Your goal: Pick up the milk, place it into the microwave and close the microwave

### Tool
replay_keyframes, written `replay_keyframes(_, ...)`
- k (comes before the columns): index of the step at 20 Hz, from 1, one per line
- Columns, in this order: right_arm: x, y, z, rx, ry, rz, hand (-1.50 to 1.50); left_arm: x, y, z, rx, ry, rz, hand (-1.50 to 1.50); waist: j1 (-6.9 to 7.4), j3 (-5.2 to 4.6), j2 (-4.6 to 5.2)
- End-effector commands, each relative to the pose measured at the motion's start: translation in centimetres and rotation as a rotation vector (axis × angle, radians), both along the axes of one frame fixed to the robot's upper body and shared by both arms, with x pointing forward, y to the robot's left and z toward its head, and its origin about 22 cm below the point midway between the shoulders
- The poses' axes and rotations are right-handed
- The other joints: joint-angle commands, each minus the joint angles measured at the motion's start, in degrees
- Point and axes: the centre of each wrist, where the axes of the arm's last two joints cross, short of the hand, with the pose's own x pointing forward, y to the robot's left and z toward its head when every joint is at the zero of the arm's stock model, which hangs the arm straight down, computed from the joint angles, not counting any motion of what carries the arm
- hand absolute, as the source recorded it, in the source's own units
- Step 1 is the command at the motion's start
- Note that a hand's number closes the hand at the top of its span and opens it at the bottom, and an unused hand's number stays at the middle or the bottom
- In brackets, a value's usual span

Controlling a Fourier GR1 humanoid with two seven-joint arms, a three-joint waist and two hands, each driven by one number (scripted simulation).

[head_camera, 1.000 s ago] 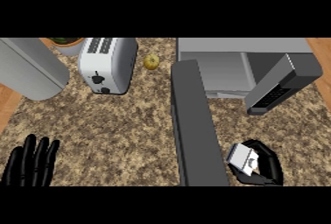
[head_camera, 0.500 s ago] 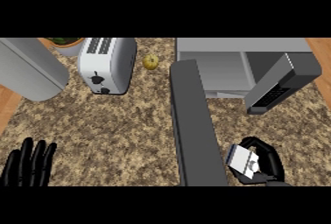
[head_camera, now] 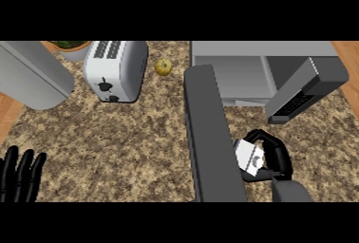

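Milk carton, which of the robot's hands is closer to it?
Right. The right hand is curled round the milk carton, just right of the open microwave door. The left hand rests open at the view's lower left, across the door from it.

Both black: left hand (head_camera: 20, 173) with long, slender fingers; right hand (head_camera: 280, 159) the same, slightly glossy. Right forearm (head_camera: 291, 192) plain grey, rounded.

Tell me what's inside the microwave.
Only bare grey interior shows in the microwave; its top covers the back. The milk is outside, in the right hand.
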Motion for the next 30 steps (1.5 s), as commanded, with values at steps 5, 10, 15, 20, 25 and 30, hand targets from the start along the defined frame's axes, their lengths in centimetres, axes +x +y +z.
replay_keyframes(5, 6.1, 5.5, 4.3, -0.133, 0.008, -0.083, 1.50, 0.0, 0.6, -1.0, 0.000, 0.015, -0.004, -1.50, 0.59, 0.03, 0.13)
replay_keyframes(10, 10.8, 5.6, 7.8, -0.225, 0.054, -0.164, 1.50, 0.7, 1.1, -1.3, 0.009, 0.009, -0.012, -1.50, 0.82, 0.03, 0.29)
replay_keyframes(15, 13.8, 5.1, 8.2, -0.300, 0.068, -0.207, 1.50, 2.0, 1.4, -2.2, 0.000, -0.005, -0.025, -1.50, 1.87, 0.09, 0.91)
replay_keyframes(20, 15.1, 0.9, 9.3, -0.349, 0.087, -0.312, 1.50, 0.4, 1.1, -1.9, 0.004, -0.012, -0.053, -1.50, 3.10, 0.13, 1.20)
replay_keyframes(25, 16.5, 0.5, 11.2, -0.384, 0.089, -0.496, 1.50, 0.4, 0.9, -1.6, -0.003, -0.006, -0.085, -1.50, 5.27, 0.22, 2.07)
replay_keyframes(30, 17.4, 0.5, 12.8, -0.530, -0.069, -0.629, 1.50, 1.1, 0.4, -1.4, 0.028, -0.001, -0.072, -1.50, 5.98, 0.32, 2.74)
